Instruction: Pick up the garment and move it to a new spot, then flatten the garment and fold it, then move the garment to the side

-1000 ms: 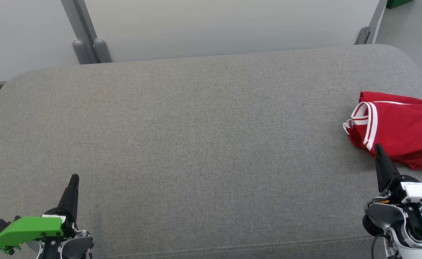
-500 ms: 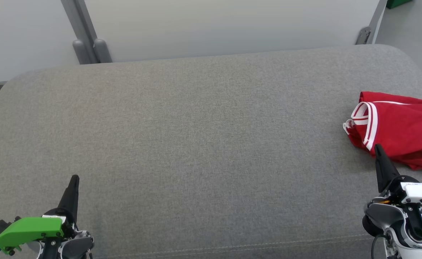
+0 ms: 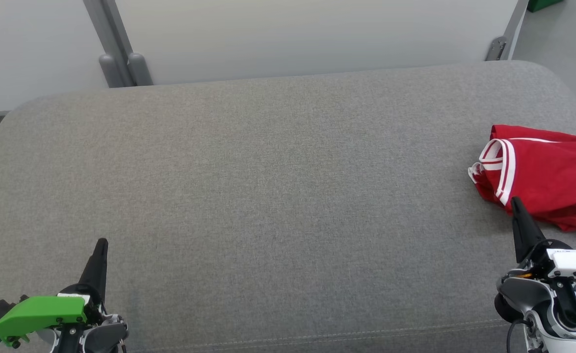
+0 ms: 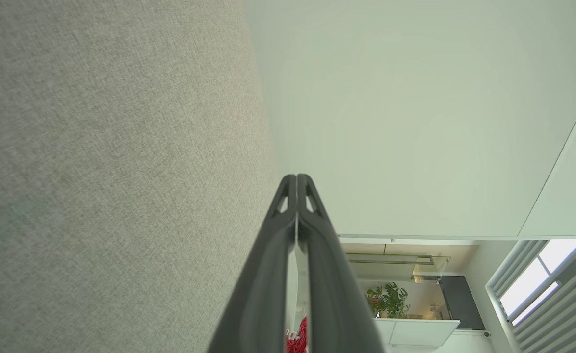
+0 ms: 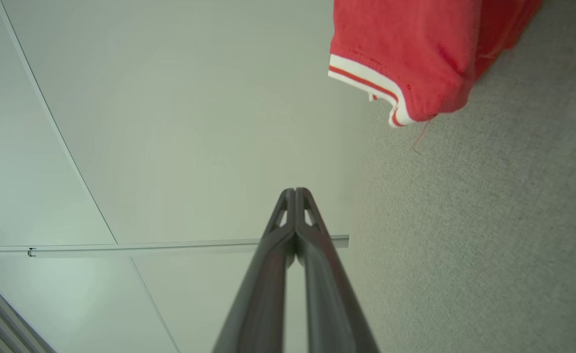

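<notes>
Head view, red garment (image 3: 548, 171): lies at the grey cushion's (image 3: 268, 196) right edge.
Left end effector (image 3: 102, 242): fingers together, empty.
Right end effector (image 3: 515, 200): fingers together, empty, tip near the garment.

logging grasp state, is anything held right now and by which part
Nothing is held. The left gripper and right gripper both have jaws shut empty; the red garment lies free on the cushion.

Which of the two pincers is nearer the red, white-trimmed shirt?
The right gripper, its tip beside the red garment; the left gripper, with a green cover, is far across the grey cushion.
</notes>
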Motion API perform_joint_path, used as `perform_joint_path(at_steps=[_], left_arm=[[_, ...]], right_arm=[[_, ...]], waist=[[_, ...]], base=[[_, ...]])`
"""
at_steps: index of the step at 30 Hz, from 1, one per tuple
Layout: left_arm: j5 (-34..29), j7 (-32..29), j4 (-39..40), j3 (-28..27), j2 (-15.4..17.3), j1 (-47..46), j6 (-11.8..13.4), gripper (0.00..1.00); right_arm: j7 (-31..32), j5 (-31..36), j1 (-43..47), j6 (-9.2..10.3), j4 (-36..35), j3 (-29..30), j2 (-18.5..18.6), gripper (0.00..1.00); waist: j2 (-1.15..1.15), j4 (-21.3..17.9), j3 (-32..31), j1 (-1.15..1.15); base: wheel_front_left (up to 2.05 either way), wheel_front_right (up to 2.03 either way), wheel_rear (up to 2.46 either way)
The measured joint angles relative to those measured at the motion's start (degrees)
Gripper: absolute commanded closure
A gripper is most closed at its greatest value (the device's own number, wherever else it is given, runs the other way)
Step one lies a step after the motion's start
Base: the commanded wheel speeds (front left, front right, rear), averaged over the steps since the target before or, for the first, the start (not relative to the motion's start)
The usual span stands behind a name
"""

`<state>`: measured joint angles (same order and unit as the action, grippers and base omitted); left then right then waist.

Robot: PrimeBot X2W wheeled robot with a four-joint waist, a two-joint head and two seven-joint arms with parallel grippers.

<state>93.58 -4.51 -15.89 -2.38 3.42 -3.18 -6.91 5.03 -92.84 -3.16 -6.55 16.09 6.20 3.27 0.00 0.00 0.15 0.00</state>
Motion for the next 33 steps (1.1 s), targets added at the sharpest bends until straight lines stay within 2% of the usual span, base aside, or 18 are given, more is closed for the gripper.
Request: perform_joint_path(at_steps=[33], left_arm=[[0.0, -0.04, -0.18, -0.11, -0.05, -0.03, -0.1, 1.0]], right_arm=[[0.07, 0.0, -0.09, 0.0, 0.13, 0.1, -0.02, 1.0]], waist=[[0.0, 0.0, -0.01, 0.0]], base=[[0.0, 0.0, 0.0]])
